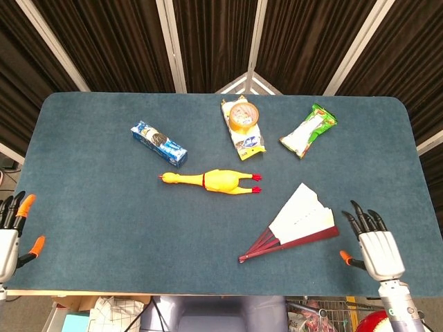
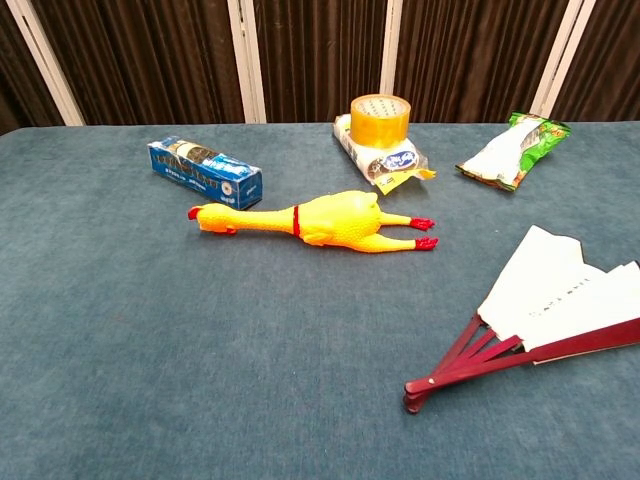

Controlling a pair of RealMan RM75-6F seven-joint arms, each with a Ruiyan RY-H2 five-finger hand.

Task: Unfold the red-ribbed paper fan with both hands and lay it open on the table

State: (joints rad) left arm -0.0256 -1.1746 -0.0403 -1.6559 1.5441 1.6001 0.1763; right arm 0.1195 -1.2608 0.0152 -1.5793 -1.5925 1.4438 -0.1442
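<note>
Fan [image 1: 294, 223] lies half-spread at table's 4 o'clock, right hand [image 1: 374, 247] spread empty at its 3 o'clock, left hand [image 1: 10, 235] likewise (far off): one-handed tug could tear paper.

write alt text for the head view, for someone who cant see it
A partly opened red-ribbed paper fan lies on a blue table, with the right hand open just right of it and the left hand open at the table's left edge. Farther back lie a yellow rubber chicken, a blue box, a tape roll and a green snack packet.
</note>
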